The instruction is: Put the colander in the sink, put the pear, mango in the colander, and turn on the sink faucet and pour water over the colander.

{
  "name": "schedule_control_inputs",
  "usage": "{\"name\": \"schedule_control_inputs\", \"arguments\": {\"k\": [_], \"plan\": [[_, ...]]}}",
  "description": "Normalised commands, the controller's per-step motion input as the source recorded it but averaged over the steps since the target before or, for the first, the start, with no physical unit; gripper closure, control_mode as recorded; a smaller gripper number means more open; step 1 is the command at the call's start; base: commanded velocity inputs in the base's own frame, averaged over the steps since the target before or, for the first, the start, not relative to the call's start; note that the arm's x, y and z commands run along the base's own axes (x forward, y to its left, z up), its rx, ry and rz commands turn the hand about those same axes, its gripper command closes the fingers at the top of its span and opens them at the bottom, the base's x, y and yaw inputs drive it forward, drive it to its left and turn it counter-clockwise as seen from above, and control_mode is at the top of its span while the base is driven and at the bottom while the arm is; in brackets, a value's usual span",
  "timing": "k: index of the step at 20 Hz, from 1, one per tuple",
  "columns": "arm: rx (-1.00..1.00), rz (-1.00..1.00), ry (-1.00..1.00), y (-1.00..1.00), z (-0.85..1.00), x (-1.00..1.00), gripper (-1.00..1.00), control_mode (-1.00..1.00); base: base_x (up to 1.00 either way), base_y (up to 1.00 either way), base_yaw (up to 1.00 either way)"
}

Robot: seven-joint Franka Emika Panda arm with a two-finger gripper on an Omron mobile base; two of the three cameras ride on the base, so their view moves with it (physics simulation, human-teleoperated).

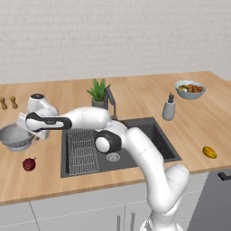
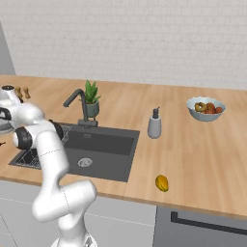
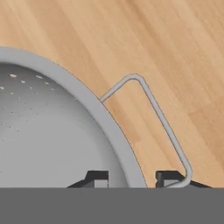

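Pincer [image 3: 129,178] straddling the colander [image 3: 52,131] rim beside its wire handle, tips narrowly apart, clamping unconfirmed. Colander sitting on the bench [image 1: 149,90] left of the sink [image 1: 149,140], apparently being gripped for lifting across.

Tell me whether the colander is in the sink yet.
Out. The colander sits upright on the wood counter left of the sink, with the claw straddling its rim.
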Motion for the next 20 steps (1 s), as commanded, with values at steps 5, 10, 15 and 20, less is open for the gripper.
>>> {"name": "schedule_control_inputs", "arguments": {"k": [5,10,15,20], "plan": [[0.0,0.0,-0.05,-0.22,0.14,-0.29,1.0,-1.0,0.0,0.0,0.0],[0.03,-0.01,-0.15,-0.34,0.33,-0.46,1.0,-1.0,0.0,0.0,0.0],[0.08,0.0,-0.29,-0.65,0.24,-0.64,1.0,-1.0,0.0,0.0,0.0],[0.13,0.0,-0.33,-0.79,0.13,-0.68,1.0,-1.0,0.0,0.0,0.0]]}}
